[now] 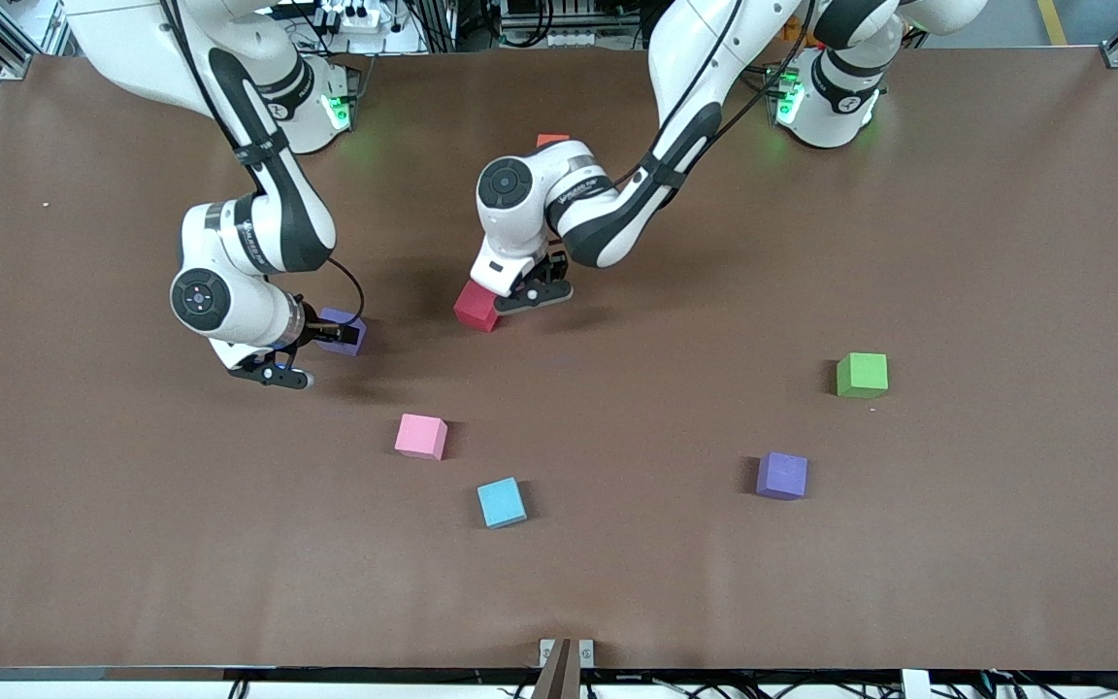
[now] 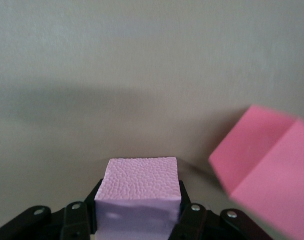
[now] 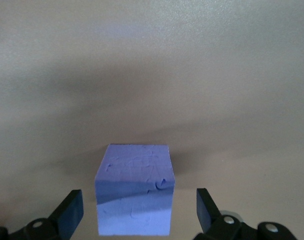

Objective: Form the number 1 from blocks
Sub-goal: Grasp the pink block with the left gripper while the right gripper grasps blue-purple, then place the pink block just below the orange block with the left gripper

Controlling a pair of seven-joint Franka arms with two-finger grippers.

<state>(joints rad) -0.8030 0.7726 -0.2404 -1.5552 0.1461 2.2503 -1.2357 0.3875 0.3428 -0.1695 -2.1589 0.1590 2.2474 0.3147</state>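
Toward the right arm's end of the table: right gripper (image 1: 321, 356) (image 3: 139, 210) low, fingers spread wide to either side of a purple cube (image 1: 342, 331) (image 3: 134, 189), gaps showing on both sides, nothing clamped.

Next along and nearer the front camera: pink cube (image 1: 420, 436), alone on the brown table (image 1: 957, 544).

Around mid-table: red cube (image 1: 476, 306) (image 2: 264, 170), tilted, just beside the left gripper (image 1: 532, 291) (image 2: 139, 220). Gripper down at the table surface, fingers drawn in and clamped on a pale lilac cube (image 2: 140, 187), seen only in the left wrist view and hidden under the hand in the front view.

Nearer the front camera than the red cube: light blue cube (image 1: 502, 502).

Farther from the front camera, peeking out above the left arm's wrist: orange cube (image 1: 552, 140).

Toward the left arm's end: second purple cube (image 1: 781, 476), then green cube (image 1: 862, 375), a little farther from the front camera, the two near each other but apart.
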